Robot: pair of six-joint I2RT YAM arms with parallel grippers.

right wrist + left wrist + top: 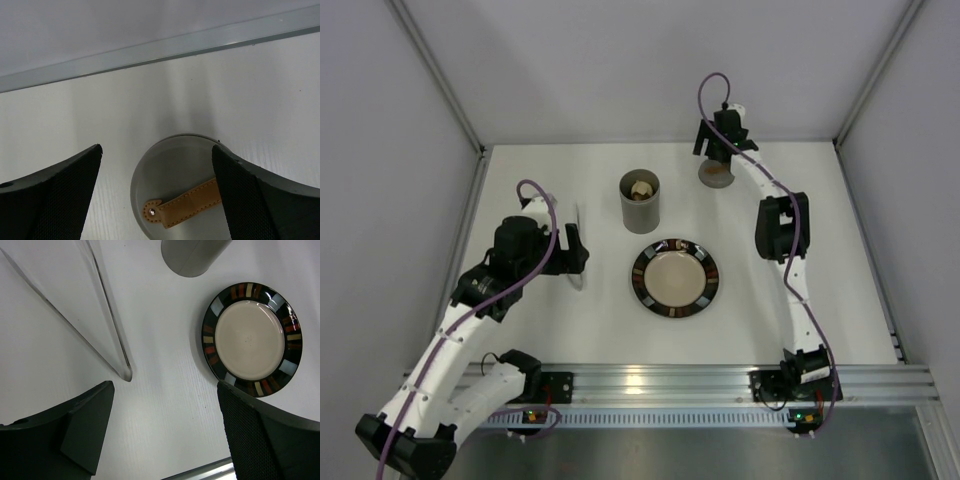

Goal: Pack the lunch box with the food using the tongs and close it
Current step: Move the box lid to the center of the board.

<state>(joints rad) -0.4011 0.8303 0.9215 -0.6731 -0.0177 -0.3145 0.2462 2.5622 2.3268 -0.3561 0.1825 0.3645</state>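
**Closing stage of the packing task.** The lunch box (640, 215) stands upright near the middle of the table (540, 180), just behind the striped-rim plate (252, 340), whose cream centre is bare. One cream piece of the food (640, 188) shows inside the round mouth; other pieces cannot be made out.

The tongs (122, 367) lie flat on the table at the left, well apart from the lunch box. Their two arms converge to a point just ahead of the left gripper (165, 390), which hovers with its jaws spread wide and grasps nothing.

The right gripper (156, 150) hangs toward the back of the table, just right of the lunch box, jaws likewise spread and empty. It is directly above the flat grey lid (170, 170), which lies near the lunch box but apart from it. A tan riveted strap (187, 202) crosses the lid's top toward the right-hand finger.

**Step in hand (judged):** fetching the lid.
- The lid sits off-centre between the jaws, partly hidden by one finger, so the wrist should shift sideways before it descends.
- The fingers should close either across the lid's rim or on the strap, and firmly.
- The lid is best carried level and lowered squarely over the mouth, since a tilted lid would likely catch on the rim.
- The left arm should remain away from the carrying path.
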